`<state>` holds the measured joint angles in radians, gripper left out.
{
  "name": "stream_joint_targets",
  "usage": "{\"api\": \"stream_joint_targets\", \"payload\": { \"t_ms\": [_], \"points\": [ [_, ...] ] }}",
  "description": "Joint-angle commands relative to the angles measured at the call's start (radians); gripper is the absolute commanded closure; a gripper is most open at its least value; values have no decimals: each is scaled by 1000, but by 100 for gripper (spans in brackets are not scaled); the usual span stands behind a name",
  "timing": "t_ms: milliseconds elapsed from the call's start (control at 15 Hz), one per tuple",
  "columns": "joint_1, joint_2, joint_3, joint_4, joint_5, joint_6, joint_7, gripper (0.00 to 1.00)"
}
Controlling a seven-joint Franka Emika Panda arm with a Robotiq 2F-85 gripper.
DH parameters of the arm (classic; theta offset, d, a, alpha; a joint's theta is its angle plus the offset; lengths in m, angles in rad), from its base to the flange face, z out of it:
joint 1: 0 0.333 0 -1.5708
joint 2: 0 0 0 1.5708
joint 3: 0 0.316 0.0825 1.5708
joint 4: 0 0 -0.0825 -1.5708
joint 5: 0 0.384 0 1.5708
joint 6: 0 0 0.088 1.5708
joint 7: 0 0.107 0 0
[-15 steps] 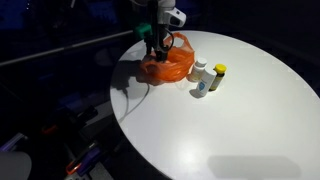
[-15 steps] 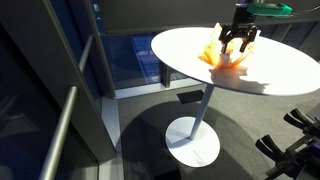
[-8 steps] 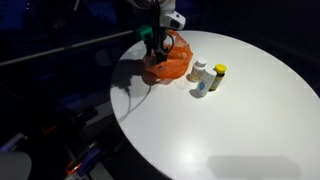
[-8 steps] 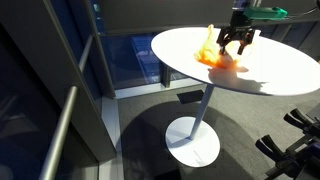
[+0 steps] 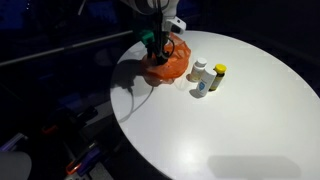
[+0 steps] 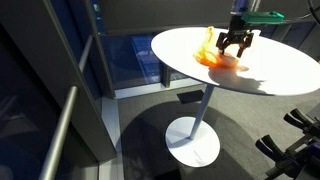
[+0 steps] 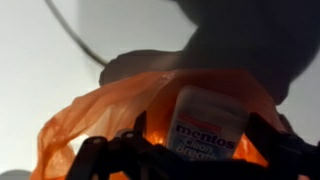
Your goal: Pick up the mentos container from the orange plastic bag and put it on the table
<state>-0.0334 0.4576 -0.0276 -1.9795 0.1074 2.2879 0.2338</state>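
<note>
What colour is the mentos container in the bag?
White, with dark lettering: the white mentos container sits in the orange plastic bag. Wrist view shows it best.

orange bag (image 5: 166, 65): 1 | mentos container (image 7: 207, 125): 1 | small bottles (image 5: 201, 80): 3 | round table (image 5: 240, 120): 1

Three small containers upright, just beside each other: two white bottles (image 5: 201, 79) and yellow-capped bottle (image 5: 219, 75); thin dark shadow (image 7: 72, 32) curving across the pale surface; metal handrail (image 6: 62, 135) nearer the camera.
</note>
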Motion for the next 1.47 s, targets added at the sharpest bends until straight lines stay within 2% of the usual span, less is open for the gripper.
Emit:
{"api": "stream_joint_targets", "payload": {
  "t_ms": [0, 67, 133, 267, 467, 1000, 1400],
  "points": [
    [2, 22, -11, 38, 15, -35, 6, 0],
    [1, 24, -12, 38, 17, -36, 7, 6],
    [1, 21, -12, 38, 18, -38, 6, 26],
    [4, 10, -14, 33, 14, -37, 9, 32],
    [12, -24, -17, 25, 3, -35, 18, 57],
    [34, -172, -17, -1, -13, -36, 31, 58],
    [15, -259, -49, -23, -27, -84, 58, 58]
  ]
}}
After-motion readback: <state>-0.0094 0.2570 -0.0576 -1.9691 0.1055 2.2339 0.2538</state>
